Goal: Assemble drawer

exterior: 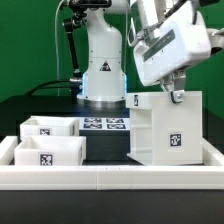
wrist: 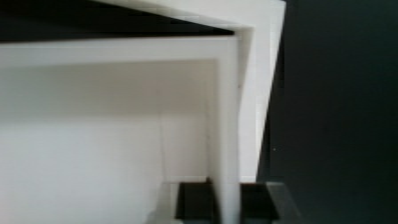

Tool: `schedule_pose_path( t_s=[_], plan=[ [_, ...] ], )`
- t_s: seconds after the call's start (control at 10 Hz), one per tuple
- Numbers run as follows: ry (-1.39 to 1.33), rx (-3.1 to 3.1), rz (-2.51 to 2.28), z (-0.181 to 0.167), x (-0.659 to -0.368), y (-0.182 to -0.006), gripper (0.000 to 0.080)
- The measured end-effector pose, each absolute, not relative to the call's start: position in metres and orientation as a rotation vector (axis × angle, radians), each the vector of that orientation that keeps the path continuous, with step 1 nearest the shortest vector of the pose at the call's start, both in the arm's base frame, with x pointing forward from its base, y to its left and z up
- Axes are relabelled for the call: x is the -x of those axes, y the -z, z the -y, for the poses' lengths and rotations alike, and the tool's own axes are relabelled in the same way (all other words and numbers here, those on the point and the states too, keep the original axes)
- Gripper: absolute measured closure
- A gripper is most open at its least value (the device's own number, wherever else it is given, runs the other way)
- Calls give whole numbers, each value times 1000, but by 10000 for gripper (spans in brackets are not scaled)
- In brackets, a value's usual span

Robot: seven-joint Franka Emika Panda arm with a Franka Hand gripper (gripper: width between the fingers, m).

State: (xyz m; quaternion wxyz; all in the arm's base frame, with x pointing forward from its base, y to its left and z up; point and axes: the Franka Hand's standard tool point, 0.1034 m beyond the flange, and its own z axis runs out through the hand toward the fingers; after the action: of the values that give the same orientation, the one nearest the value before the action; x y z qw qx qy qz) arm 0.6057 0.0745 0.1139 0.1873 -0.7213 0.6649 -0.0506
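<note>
On the desk, housing stands at the exterior view's right; front tray and rear tray sit at its left, marker board between trays and housing.

No readable words or numbers.
I see only coded tags on box, front tray, back tray, marker board; a triangle sign on my base.

Black table carries rear tray and front tray close together at the exterior view's left; marker board flat mid-table; box housing upright at the right. Low white border wall along the near edge.
</note>
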Motion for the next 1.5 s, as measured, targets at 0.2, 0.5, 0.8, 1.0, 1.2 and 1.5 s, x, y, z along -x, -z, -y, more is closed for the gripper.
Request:
schedule_pose_path(
  t_s=[0.2,0.5,0.8,1.0,1.2,1.5],
  plan=[
    [101,1893,-1984,-87,-617,-113,747],
    [78,1885,-1980,-96,-631,-112,747],
    [32,1894,-1982,-95,-638,-111,745],
    [0,1927,-1960,-96,-640,-110,745],
    [0,1928,-1959,-97,-640,-110,745],
    [-70,2089,-1810,-90,-629,-119,365]
  ],
)
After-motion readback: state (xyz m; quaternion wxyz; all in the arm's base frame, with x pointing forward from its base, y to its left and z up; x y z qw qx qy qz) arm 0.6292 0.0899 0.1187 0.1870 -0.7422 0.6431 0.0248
